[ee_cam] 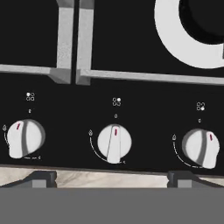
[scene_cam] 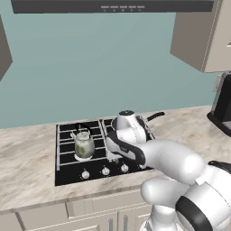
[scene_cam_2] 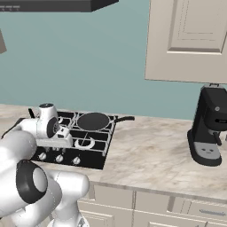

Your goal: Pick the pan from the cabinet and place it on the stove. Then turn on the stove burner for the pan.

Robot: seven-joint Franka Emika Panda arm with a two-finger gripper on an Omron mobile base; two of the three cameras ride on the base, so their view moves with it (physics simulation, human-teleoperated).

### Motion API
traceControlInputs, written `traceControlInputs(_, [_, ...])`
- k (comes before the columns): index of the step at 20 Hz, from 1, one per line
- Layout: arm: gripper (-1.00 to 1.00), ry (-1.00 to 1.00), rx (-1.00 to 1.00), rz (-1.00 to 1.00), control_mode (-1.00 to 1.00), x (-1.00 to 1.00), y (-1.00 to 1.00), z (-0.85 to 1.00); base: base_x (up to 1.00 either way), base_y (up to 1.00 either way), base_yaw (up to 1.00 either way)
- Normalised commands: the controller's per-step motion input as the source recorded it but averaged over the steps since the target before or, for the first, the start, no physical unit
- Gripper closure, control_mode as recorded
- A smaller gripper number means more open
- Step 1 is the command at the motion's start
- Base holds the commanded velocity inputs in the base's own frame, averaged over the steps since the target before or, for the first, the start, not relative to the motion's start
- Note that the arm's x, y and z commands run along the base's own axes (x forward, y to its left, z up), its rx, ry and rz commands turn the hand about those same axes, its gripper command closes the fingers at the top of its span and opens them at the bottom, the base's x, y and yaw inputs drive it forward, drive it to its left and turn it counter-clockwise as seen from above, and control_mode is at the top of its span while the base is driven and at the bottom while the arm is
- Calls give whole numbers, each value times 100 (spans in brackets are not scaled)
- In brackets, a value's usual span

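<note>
The dark grey pan (scene_cam_2: 93,120) sits on a back burner of the black stove (scene_cam_2: 99,153), its thin black handle pointing right. In the left base view the pan (scene_cam: 153,118) is mostly hidden behind my arm, and just its handle shows. My gripper (ee_cam: 113,179) hangs low over the stove's front edge and is open, with nothing between its fingers. The middle silver knob (ee_cam: 114,143) lies just ahead of it, between the two fingertips (ee_cam: 41,178). Another knob stands on each side (ee_cam: 25,138) (ee_cam: 201,148). The cream cabinet (scene_cam_2: 190,40) hangs at the upper right.
A small glass kettle (scene_cam: 84,144) stands on the stove's left front burner. A black coffee machine (scene_cam_2: 207,128) sits on the marble counter (scene_cam_2: 150,150) to the right. A range hood (scene_cam: 113,6) spans the top. A pale burner ring (ee_cam: 173,41) lies beyond the knobs.
</note>
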Motion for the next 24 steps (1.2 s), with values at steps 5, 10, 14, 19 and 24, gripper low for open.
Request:
traceControlInputs(5, [-100,2,0,0,-100,-5,0,-23,0,0,0])
traceControlInputs(10, [-100,1,0,0,-100,-2,0,-23,0,0,0])
traceControlInputs(14, [-100,0,0,0,-100,0,0,-25,0,0,0])
traceControlInputs(19, [-100,0,0,0,-100,10,0,-22,0,0,0])
traceControlInputs(24, [-100,0,0,0,-100,13,0,-23,0,0,0])
